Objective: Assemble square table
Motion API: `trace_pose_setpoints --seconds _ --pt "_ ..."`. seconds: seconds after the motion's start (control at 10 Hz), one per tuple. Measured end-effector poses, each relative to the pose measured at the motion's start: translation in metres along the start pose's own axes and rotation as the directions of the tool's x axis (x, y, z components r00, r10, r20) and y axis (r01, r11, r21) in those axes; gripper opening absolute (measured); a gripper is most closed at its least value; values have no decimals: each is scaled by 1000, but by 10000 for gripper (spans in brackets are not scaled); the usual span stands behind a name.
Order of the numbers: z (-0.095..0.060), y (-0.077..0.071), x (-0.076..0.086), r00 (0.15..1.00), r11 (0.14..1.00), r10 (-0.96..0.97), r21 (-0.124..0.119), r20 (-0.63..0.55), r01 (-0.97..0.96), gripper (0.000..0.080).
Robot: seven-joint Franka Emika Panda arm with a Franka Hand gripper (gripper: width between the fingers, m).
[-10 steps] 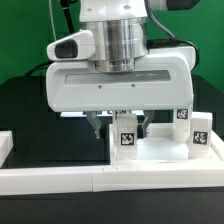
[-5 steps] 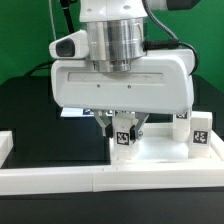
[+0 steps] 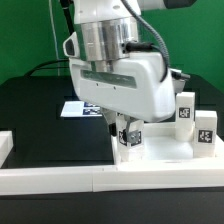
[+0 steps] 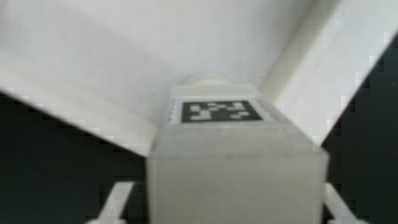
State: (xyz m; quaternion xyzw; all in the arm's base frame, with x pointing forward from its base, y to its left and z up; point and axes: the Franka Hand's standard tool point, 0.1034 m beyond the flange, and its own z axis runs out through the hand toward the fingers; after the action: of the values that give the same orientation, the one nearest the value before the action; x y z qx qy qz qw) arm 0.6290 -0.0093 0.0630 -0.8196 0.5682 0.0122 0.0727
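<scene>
Square table leg (image 4: 228, 150), pinched by the gripper (image 3: 126, 133), bears a black-and-white tag (image 4: 219, 111), no readable writing.

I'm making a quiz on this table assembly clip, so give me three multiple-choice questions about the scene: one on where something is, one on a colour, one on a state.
1. Where does the short white tagged leg sit in the exterior view?
A. between the hand's fingers
B. on the black mat
C. on the green wall

2. What colour is the work surface?
A. red
B. black
C. yellow

3. What is the hand doing?
A. open, far from any part
B. out of view
C. shut on the leg

Answers: 1 A, fingers flank it; 2 B, the mat is black; 3 C, the wrist view shows the leg held.
</scene>
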Motion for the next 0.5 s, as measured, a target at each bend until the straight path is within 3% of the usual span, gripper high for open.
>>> trace_pose_setpoints --seconds 0.5 --pt "0 4 2 962 962 273 -8 26 -273 287"
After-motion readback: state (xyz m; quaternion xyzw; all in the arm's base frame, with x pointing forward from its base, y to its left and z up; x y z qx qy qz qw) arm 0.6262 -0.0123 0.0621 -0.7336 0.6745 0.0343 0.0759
